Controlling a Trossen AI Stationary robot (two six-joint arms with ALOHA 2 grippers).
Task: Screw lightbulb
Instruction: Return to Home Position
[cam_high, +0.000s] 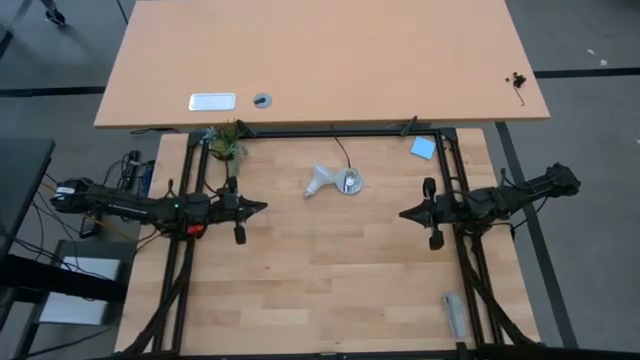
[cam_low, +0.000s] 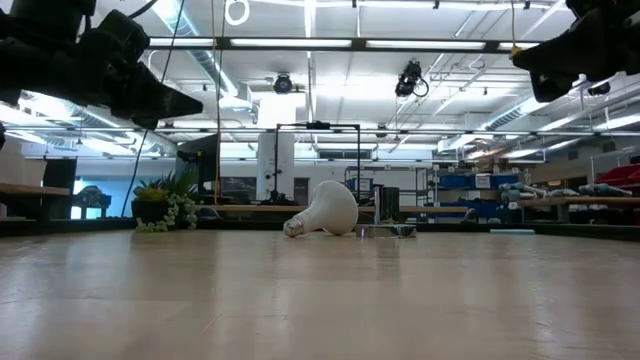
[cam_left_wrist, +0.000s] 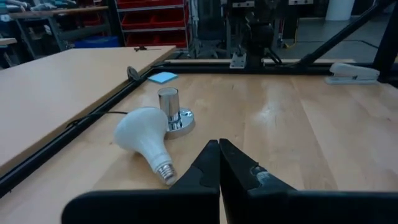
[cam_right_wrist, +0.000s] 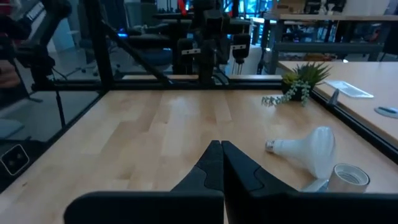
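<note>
The white lightbulb (cam_high: 320, 181) lies on its side on the wooden table, its globe against the silver socket (cam_high: 350, 182) and its screw base pointing toward the table's left. In the left wrist view the lightbulb (cam_left_wrist: 144, 137) lies next to the socket (cam_left_wrist: 171, 112); the right wrist view shows the lightbulb (cam_right_wrist: 305, 148) and the socket (cam_right_wrist: 348, 177) too. My left gripper (cam_high: 262, 207) is shut and hangs above the table, left of the bulb. My right gripper (cam_high: 404, 213) is shut, right of the socket. Neither holds anything.
A small potted plant (cam_high: 225, 142) stands at the far left corner of the work table. A blue pad (cam_high: 423, 148) lies at the far right and a grey stapler (cam_high: 455, 315) near the right front. A black cord runs from the socket to the far edge.
</note>
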